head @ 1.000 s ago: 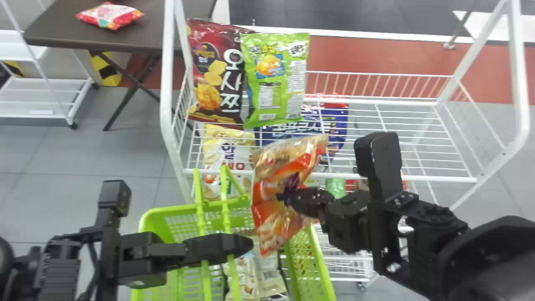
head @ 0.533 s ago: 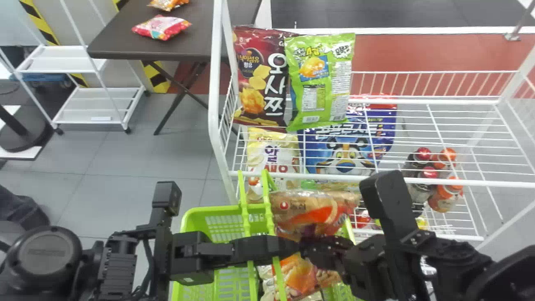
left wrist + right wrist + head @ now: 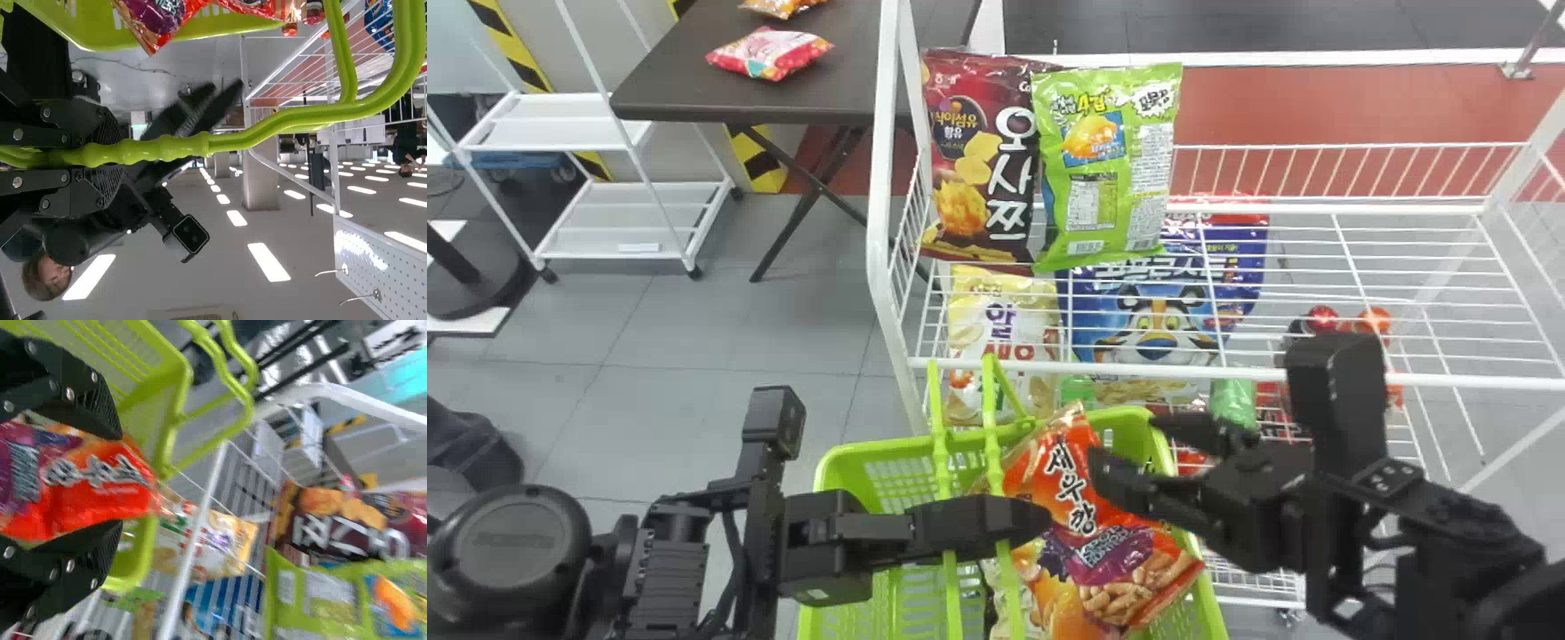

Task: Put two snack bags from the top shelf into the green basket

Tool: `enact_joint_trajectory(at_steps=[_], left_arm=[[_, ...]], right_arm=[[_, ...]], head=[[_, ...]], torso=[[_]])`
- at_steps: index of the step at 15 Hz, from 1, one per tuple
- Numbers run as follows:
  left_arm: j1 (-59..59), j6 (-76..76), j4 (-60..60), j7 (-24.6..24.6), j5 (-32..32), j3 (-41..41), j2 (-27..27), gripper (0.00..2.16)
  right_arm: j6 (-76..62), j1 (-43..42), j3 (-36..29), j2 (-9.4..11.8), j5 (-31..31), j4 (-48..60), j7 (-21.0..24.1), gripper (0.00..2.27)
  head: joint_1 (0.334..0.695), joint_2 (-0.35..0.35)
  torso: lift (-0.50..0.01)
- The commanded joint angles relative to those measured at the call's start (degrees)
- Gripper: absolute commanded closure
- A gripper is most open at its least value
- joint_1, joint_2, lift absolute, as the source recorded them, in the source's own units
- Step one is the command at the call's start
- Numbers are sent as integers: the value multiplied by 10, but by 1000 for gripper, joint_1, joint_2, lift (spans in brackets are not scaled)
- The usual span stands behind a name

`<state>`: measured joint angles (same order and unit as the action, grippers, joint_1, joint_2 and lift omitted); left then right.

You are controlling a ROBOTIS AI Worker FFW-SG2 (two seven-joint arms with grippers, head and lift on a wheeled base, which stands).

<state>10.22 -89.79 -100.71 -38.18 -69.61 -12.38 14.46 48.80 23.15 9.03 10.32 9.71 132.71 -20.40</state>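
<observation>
In the head view my left gripper [image 3: 1005,520] is closed around the handles [image 3: 945,444] of the green basket [image 3: 845,458]; the left wrist view shows this gripper [image 3: 115,155] on the handle bars [image 3: 167,148]. My right gripper [image 3: 1128,447] is open at the basket's right side. An orange-red snack bag [image 3: 1080,498] lies tilted in the basket, over other packages, just left of the right fingers. Seen from the right wrist, this gripper [image 3: 121,479] has its fingers apart on both sides of the orange-red bag [image 3: 100,483]. A dark red bag [image 3: 974,169] and a green bag [image 3: 1107,169] stand on the top shelf.
The white wire rack's front rail [image 3: 1227,372] runs just beyond the basket. Lower down are a yellow bag [image 3: 1000,329], a blue bag [image 3: 1165,311] and bottles. A dark table [image 3: 667,93] with small packs stands at the back left.
The right gripper has let go of the orange-red bag, which came down into the basket, and is still beside the bag. Earlier, the head view shifted, moving the rack rightward in it.
</observation>
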Motion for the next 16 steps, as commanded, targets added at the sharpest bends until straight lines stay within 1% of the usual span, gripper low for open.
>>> enact_joint_trajectory(at_steps=[1,2,3,4,5,7,8,9,10,14,16], left_arm=[[2,-2,1,0,0,-1,-1,2142],[3,-2,1,-1,0,-1,-1,2142],[6,-2,1,-2,0,-4,-2,2142],[9,-2,1,-3,0,-6,-3,2142],[11,-2,1,-3,0,-7,-4,2142],[12,-2,1,-4,0,-9,-5,2142],[13,-2,1,-4,0,-10,-5,2142],[15,-2,1,-4,0,-11,-5,2142],[16,-2,1,-4,0,-11,-5,2142],[21,-2,0,-5,0,-15,-8,2142],[20,-2,0,-5,0,-15,-10,2142]], right_arm=[[-114,20,-37,-8,0,-33,1,76],[-165,27,-45,-12,0,-50,3,76],[-219,36,-53,-20,-3,-69,4,76],[-267,42,-57,-29,-6,-92,11,76],[-309,47,-65,-42,-7,-114,15,76],[-400,60,-76,-64,-7,-160,17,76],[-446,69,-80,-79,-13,-179,17,76],[-497,74,-84,-99,-27,-203,17,76],[-520,78,-84,-104,-36,-218,17,76],[-576,101,-89,-104,-42,-240,18,76],[-581,110,-88,-104,-50,-243,19,80]], head=[[695,31],[695,13],[695,-20],[695,-36],[695,-36],[695,-71],[695,-71],[695,-79],[695,-103],[695,-122],[695,-130]], torso=[[0],[0],[0],[0],[0],[0],[0],[0],[0],[0],[0]])
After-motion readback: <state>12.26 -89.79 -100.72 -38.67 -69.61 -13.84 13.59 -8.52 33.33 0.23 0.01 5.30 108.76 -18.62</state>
